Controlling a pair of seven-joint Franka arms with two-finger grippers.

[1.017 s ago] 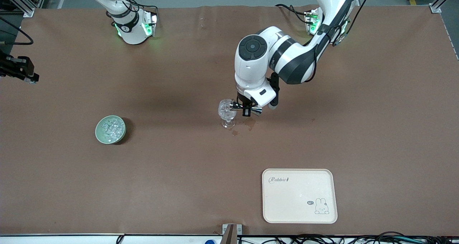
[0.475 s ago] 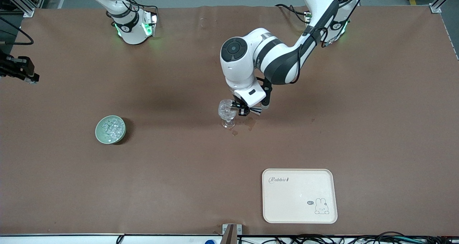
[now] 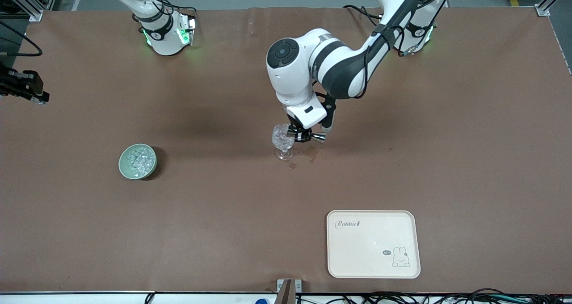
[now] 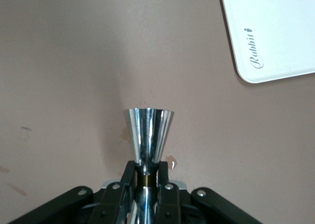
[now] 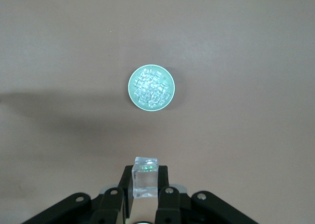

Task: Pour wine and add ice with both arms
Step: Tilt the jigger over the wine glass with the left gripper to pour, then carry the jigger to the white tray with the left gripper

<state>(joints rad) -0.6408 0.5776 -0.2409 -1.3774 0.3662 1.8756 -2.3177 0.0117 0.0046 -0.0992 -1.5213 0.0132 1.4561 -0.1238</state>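
Note:
My left gripper [image 3: 305,136] is shut on the waist of a shiny metal jigger [image 3: 309,137]. It holds the jigger on its side, one end at the bowl of the clear stemmed glass [image 3: 281,139] in the middle of the table. In the left wrist view the jigger [image 4: 147,130] sticks out from the left gripper [image 4: 147,167]; the glass is hidden there. My right gripper [image 5: 145,170] is shut on one clear ice cube [image 5: 145,180], high over the table. The pale green bowl [image 5: 134,75] of ice [image 5: 151,87] lies below it. The bowl [image 3: 123,155] stands toward the right arm's end.
A cream tray [image 3: 373,243] with a rabbit print lies nearer the front camera, toward the left arm's end; its corner shows in the left wrist view [image 4: 275,32]. Dark wet stains [image 3: 312,154] mark the brown table cover beside the glass.
The left arm's elbow and wrist have swung toward the right arm's end. The jigger has stayed beside the glass and turned a little. The bowl, glass and tray have not moved.

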